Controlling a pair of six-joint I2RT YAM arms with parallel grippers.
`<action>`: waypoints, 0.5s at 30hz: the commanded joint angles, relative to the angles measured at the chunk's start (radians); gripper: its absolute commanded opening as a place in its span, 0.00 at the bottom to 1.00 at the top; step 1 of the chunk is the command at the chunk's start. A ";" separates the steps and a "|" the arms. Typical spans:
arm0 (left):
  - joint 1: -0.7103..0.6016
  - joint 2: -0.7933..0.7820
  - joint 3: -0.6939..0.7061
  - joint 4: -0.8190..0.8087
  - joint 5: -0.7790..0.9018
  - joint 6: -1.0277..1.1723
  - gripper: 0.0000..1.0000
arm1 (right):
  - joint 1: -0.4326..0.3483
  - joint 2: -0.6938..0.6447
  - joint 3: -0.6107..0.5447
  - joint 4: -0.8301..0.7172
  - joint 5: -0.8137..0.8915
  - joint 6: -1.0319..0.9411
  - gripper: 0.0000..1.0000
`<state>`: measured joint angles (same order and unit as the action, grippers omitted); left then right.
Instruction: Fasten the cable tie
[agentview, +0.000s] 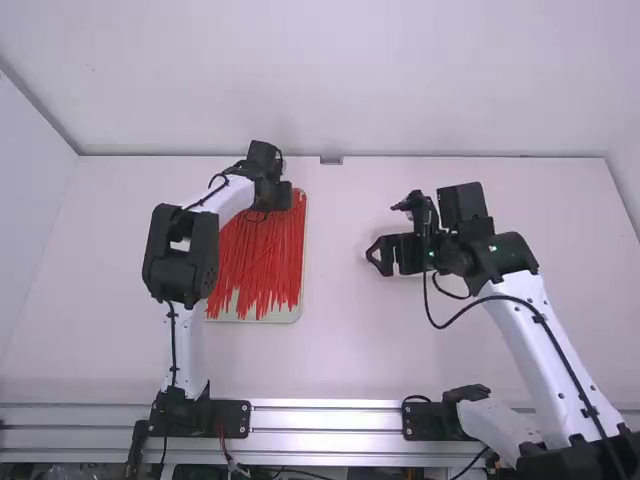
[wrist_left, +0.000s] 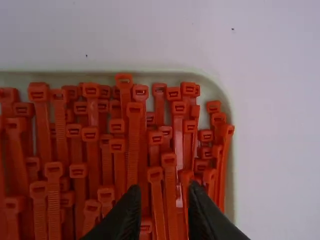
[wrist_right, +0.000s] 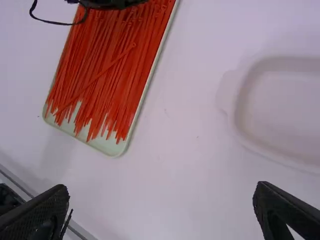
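Observation:
A heap of orange-red cable ties (agentview: 260, 262) (wrist_left: 95, 135) (wrist_right: 110, 65) lies lengthwise on a pale flat tray (agentview: 292, 316) (wrist_left: 220, 85) (wrist_right: 107, 146) left of the table's middle. My left gripper (agentview: 271, 196) (wrist_left: 163, 202) hangs over the far end of the tray, above the ties' heads. It is open, and its black fingers (wrist_left: 129, 212) straddle a few ties near the tray's right side. My right gripper (agentview: 386, 253) (wrist_right: 160, 215) hovers over bare table to the right of the tray, open wide, with nothing between its fingers (wrist_right: 35, 210).
A shallow white tub (wrist_right: 280, 110) sits on the table under the right arm's wrist, to the right of the tray. A black cable (wrist_right: 50, 20) loops near the left gripper. White walls bound the table at the back and left.

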<state>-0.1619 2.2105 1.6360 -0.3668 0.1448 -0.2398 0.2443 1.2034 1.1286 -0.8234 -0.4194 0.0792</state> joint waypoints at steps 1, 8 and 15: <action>0.000 0.015 -0.009 0.008 -0.015 0.003 0.24 | -0.004 0.005 0.031 -0.004 0.000 0.002 0.98; 0.000 0.015 -0.010 0.018 -0.019 0.004 0.23 | 0.015 0.005 0.031 0.001 0.001 0.002 0.98; -0.003 0.015 -0.040 0.055 -0.030 0.000 0.23 | -0.003 0.005 0.031 -0.004 0.000 0.003 0.98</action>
<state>-0.1619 2.2105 1.6207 -0.3119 0.1223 -0.2394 0.2462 1.2034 1.1286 -0.8265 -0.4198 0.0792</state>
